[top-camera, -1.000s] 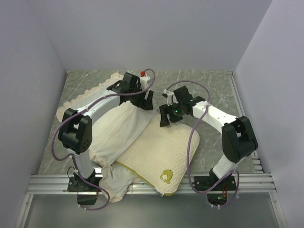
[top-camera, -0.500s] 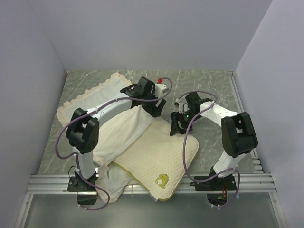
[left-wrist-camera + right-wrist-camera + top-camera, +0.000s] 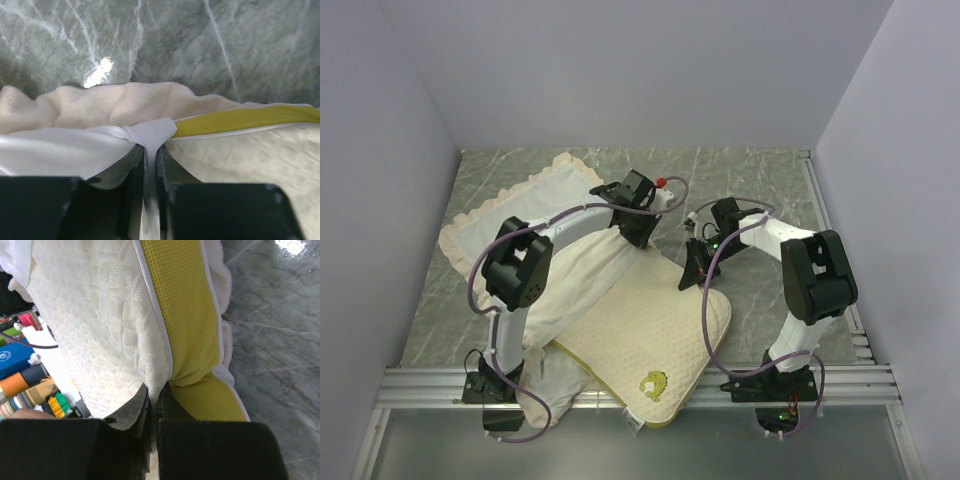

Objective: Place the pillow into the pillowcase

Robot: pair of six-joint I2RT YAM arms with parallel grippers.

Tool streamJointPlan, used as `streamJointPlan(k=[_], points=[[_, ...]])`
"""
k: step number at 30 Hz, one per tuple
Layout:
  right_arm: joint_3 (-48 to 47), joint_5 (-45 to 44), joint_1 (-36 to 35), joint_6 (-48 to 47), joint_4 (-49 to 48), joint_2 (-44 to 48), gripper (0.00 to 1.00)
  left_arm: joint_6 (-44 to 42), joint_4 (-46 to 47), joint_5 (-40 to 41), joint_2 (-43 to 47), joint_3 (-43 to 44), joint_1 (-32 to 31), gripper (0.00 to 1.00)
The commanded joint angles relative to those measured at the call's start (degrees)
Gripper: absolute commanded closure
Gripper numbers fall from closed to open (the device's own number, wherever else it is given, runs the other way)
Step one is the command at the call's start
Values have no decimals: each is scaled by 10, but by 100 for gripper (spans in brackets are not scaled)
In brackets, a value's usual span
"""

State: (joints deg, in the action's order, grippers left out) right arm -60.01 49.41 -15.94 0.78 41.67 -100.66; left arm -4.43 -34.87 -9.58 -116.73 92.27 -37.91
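Looking down from above, you have the pillow (image 3: 640, 335) lying flat and turned diagonal to the table (image 3: 760, 190). One corner, the one with the round yellow mark (image 3: 653, 383), pokes over the near rail (image 3: 430, 385), and the opposite corner points to the far side. Its sides look about equal from up there, so you cannot tell its long axis.

The pillowcase (image 3: 535, 200) lies white face up. Its length runs from the far left down to the near rail, and it overlaps the pillow's left side.

Your left gripper (image 3: 150, 155) is clenched on a pinch of white pillowcase cloth, just beside the pillow's yellow band (image 3: 240, 120). Your right gripper (image 3: 154, 395) is clamped on the pillow's edge seam at the far right corner.

A second ago both claws stood apart from the fabric, further toward the back. Since then they have come nearer and closed, and the pillow has slid slightly nearer and leftward, its mark closer to the rail.

Your left arm (image 3: 570, 215) lies across the pillowcase, and the right arm's purple cable (image 3: 708, 320) loops over the pillow's right edge.
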Motion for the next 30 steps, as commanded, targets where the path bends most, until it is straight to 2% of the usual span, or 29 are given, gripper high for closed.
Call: streamJointPlan(k=[1, 3, 5, 9, 10, 11, 16, 19, 20, 22, 24, 27, 30], points=[[-13, 29, -4, 5, 17, -7, 100, 15, 23, -63, 40, 19, 16, 84], [-22, 33, -4, 12, 14, -13, 100, 31, 42, -142, 58, 22, 15, 88], [-38, 38, -4, 19, 8, -13, 100, 64, 50, -172, 62, 29, 1, 92], [-70, 56, -4, 48, -14, -4, 100, 110, 67, -225, 48, 59, -18, 87], [-84, 57, -4, 52, -17, -2, 100, 129, 72, -240, 43, 63, -19, 89], [-88, 58, -3, 59, -18, 5, 100, 134, 72, -247, 32, 68, -20, 100], [-90, 65, -2, 71, -28, 31, 100, 164, 101, -260, 26, 57, -20, 100], [-91, 57, -1, 92, -49, 43, 100, 209, 168, -300, 43, 41, -20, 100], [-92, 54, 0, 109, -68, 46, 100, 231, 236, -323, 61, 18, -21, 100], [-110, 49, 13, 129, -89, 43, 100, 300, 302, -341, 82, -6, -23, 100], [-136, 51, 34, 174, -126, 35, 100, 328, 364, -349, 104, -21, -30, 100], [-168, 38, 72, 228, -185, 34, 100, 335, 372, -344, 108, -16, -33, 100], [-203, -7, 107, 239, -205, 17, 100, 312, 321, -331, 70, 31, -15, 98]])
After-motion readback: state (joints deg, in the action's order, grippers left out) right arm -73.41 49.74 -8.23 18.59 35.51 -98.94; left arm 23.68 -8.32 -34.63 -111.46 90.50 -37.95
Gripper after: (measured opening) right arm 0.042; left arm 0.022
